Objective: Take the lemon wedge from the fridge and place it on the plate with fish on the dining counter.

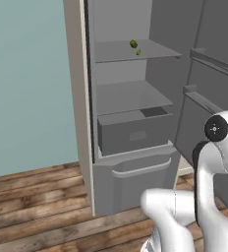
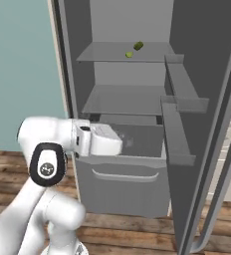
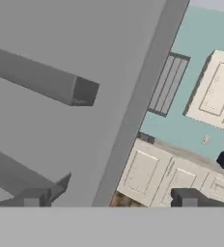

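The fridge (image 1: 86, 123) stands open. On its upper shelf (image 1: 121, 51) lies the lemon wedge (image 1: 138, 52), tiny and yellow-green, just in front of a darker olive-green round item (image 1: 133, 44). From the right base view the lemon wedge (image 2: 129, 55) sits left of that item (image 2: 138, 46). My arm's white hand (image 2: 105, 140) hovers in front of the fridge drawer (image 2: 137, 139), well below that shelf. In the hand view my gripper (image 3: 112, 198) is open, with its fingertips (image 3: 34, 198) far apart and nothing between them. The plate, the fish and the dining counter are out of view.
The open fridge door (image 2: 207, 99) juts out on the right with two door bins (image 2: 179, 124). A lower shelf (image 1: 130, 96) and a bottom drawer front (image 1: 135, 177) sit under the wedge's shelf. Wooden floor (image 1: 32, 206) lies left of the fridge. Pale cabinets (image 3: 215, 91) lie past the door's edge.
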